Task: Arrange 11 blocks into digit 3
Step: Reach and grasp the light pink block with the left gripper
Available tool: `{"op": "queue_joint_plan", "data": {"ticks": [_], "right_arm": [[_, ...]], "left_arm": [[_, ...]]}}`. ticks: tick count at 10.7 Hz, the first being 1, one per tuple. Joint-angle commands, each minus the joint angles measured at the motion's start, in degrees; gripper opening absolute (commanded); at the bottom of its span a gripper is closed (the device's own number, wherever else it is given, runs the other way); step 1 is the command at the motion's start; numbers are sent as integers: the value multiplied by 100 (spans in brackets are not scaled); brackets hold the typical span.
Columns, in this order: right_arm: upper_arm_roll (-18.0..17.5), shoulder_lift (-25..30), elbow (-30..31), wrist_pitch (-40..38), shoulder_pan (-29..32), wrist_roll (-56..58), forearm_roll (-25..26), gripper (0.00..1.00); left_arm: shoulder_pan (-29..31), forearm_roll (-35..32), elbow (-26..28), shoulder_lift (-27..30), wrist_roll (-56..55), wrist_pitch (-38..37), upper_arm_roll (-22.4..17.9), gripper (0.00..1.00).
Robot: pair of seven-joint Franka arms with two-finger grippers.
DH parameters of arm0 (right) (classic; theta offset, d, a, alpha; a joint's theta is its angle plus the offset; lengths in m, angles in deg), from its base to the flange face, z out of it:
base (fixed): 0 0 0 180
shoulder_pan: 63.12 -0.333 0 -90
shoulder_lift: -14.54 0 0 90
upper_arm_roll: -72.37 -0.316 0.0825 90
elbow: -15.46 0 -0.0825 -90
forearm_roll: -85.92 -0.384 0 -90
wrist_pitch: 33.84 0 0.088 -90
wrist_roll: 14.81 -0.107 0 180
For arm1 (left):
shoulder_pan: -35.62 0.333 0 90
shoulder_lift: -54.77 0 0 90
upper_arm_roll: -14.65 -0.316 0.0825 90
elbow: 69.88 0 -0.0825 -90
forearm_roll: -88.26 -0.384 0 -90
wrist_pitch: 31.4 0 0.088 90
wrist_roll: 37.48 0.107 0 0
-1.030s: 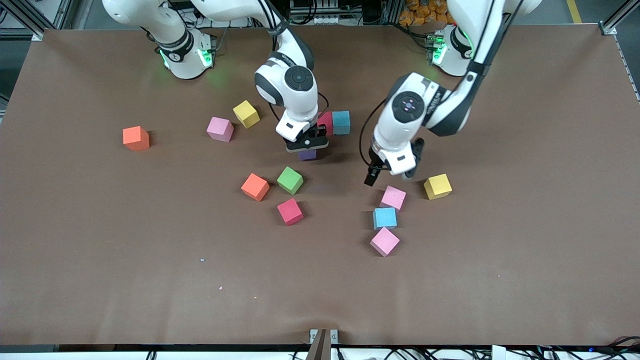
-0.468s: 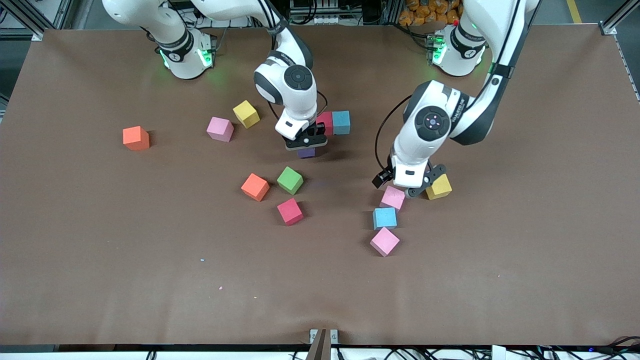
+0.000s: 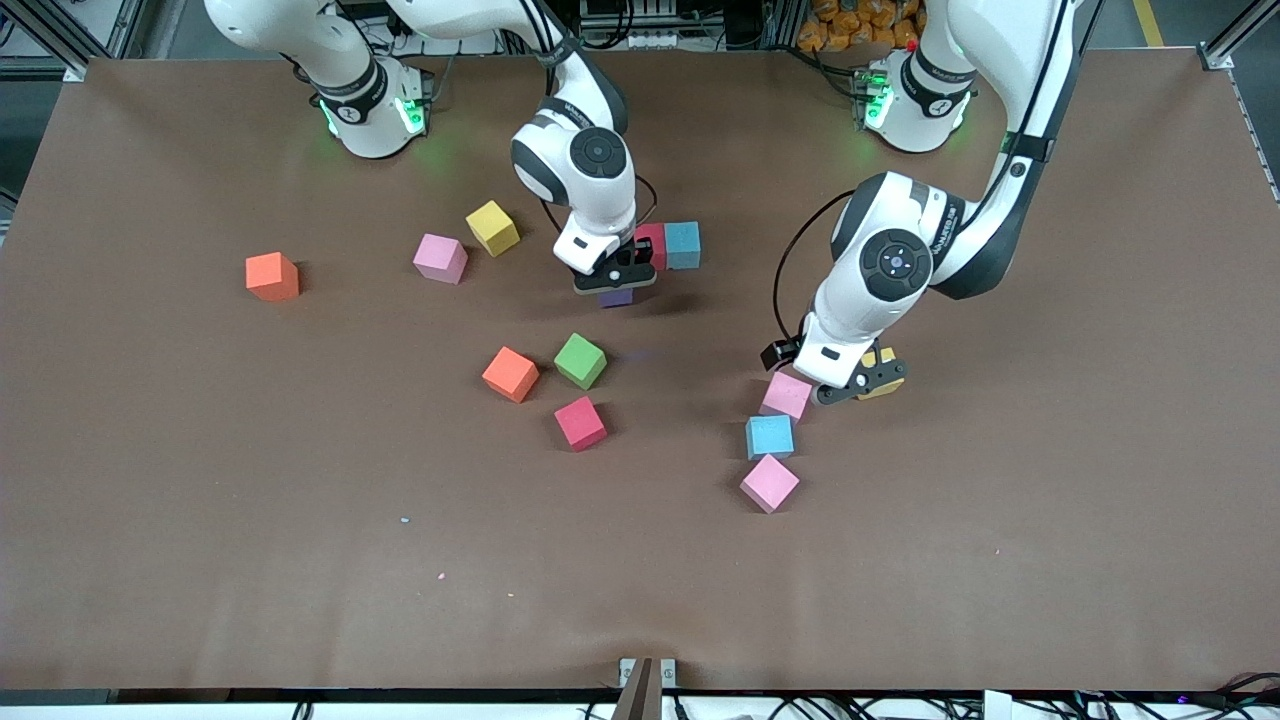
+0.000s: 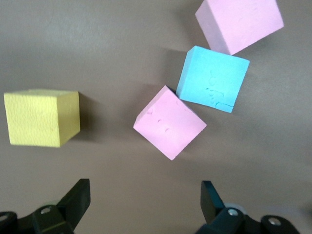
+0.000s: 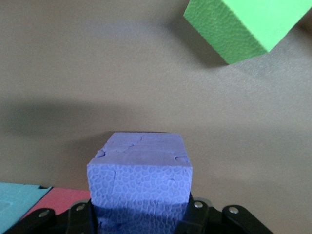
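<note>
From the front the purple block (image 3: 616,297) is nearly hidden under the right gripper (image 3: 615,283), but its wrist view shows jaws clamped on it, squarely upright; left gripper (image 3: 862,382), jaws apart, hangs over a yellow block (image 3: 880,359).

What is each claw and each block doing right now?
right gripper: shut on the purple block
left gripper: open, well above the table, holding nothing
yellow block by the left gripper: resting free on the table
pink-blue-pink row: three blocks lying touching
crimson and light blue pair: side by side, touching
green block: lying loose on the table
</note>
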State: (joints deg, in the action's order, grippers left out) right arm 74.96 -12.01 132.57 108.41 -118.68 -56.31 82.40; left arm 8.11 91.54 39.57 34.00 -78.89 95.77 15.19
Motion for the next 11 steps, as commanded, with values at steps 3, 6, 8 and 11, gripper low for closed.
{"op": "queue_joint_plan", "data": {"ticks": [3, 6, 8, 11], "right_arm": [[-48, 221, 242, 58, 55, 519, -552, 0], [-48, 230, 304, 58, 46, 538, -563, 0], [-48, 230, 322, 67, 46, 529, -563, 0], [-48, 212, 330, 58, 37, 520, -571, 2]], "left_arm": [[-52, -528, -301, -514, 316, -123, 43, 100], [-61, -1021, -302, -586, 772, -123, 87, 100], [-61, -1039, -397, -655, 976, -70, 95, 100], [-114, -1048, -556, -858, 1309, 157, 192, 100]]}}
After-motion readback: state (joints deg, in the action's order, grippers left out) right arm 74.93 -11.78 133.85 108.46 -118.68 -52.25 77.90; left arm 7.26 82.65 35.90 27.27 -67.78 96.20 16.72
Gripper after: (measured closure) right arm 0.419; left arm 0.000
